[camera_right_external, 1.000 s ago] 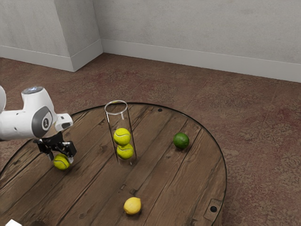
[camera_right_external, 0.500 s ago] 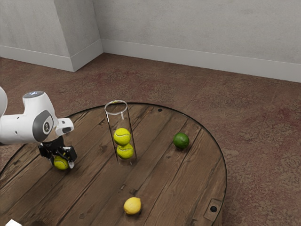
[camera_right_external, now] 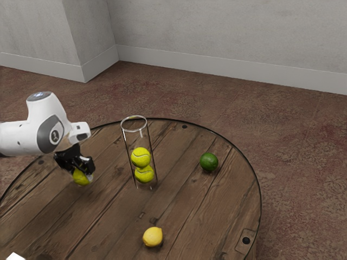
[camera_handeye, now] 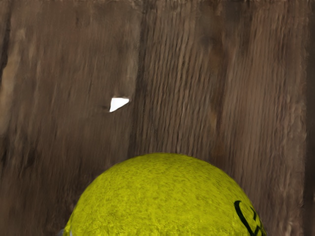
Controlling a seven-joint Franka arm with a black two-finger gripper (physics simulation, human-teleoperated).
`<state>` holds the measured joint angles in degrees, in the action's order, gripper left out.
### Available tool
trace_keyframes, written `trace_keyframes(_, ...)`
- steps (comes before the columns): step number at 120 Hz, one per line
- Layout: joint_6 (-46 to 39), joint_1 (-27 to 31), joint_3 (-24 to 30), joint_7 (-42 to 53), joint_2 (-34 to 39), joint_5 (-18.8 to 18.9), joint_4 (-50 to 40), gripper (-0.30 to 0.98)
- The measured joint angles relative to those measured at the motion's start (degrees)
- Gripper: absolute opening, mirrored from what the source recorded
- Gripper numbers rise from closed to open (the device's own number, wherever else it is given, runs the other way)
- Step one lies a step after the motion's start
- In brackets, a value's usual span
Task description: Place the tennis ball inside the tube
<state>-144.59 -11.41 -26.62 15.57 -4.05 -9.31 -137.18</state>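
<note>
While hanging over the round wooden table (camera_right_external: pixel 184 200), gripper (camera_right_external: pixel 82 174): closing around the tennis ball (camera_right_external: pixel 81 177) from two sides, holding a firm pinch, and tilting slightly over the wood.
Tennis ball: sitting between the fingers, raised off the table, being held well apart from the tube (camera_right_external: pixel 127 146) and outside it; in the wrist view, showing a yellow-green fuzzy curve with a dark marking, just under the hand.
Arm (camera_right_external: pixel 46 132): reaching in from the exterior view's left, bending down at the wrist.
Tube: standing upright on the table, showing clear walls and an open, pale rim at the top.
Inside the tube: stacking one over the other, an upper ball (camera_right_external: pixel 141 157) resting on a lower ball (camera_right_external: pixel 145 174), leaving room above.
Lime (camera_right_external: pixel 209 161): lying on the table, on the exterior view's right of the tube, well apart from it.
Lemon (camera_right_external: pixel 152 236): lying nearer the camera, apart from both tube and lime.
White piece (camera_right_external: pixel 15 257): poking in at the exterior view's lower left corner, being mostly cut off.
White sliver (camera_handeye: pixel 118 103): showing bright against the planks in the wrist view, apart from the held ball.
</note>
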Motion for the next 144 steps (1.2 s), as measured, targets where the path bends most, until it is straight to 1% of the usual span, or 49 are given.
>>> trace_keyframes(8,0.4,-0.8,0.0,-0.3,2.9,1.2,0.3,0.33)
trace_keyframes(16,2.1,-1.2,0.2,-1.1,5.4,4.4,2.6,0.31)
trace_keyframes(22,4.4,-1.1,0.6,-1.8,6.5,6.5,6.4,0.29)
trace_keyframes(30,9.4,-0.5,1.5,-2.8,7.0,9.1,13.9,0.28)
trace_keyframes(40,16.1,1.9,4.2,-4.0,6.5,11.0,22.8,0.27)
trace_keyframes(47,20.5,3.9,7.0,-4.6,4.5,11.6,29.0,0.26)
trace_keyframes(60,26.2,6.3,11.7,-5.7,0.7,11.9,35.6,0.25)
trace_keyframes(66,27.9,4.7,12.9,-6.3,-0.1,11.9,36.6,0.24)
trace_keyframes(78,30.4,-1.4,13.7,-7.2,0.1,11.9,37.0,0.22)
trace_keyframes(86,31.5,-3.3,13.7,-7.7,0.6,12.0,36.8,0.21)
trace_keyframes(93,32.1,-3.2,13.7,-8.2,0.8,12.0,36.8,0.20)
trace_keyframes(117,33.3,0.1,14.2,-9.5,0.7,12.0,36.7,0.19)
trace_keyframes(144,33.7,-1.6,14.4,-10.6,0.8,12.1,36.6,0.18)
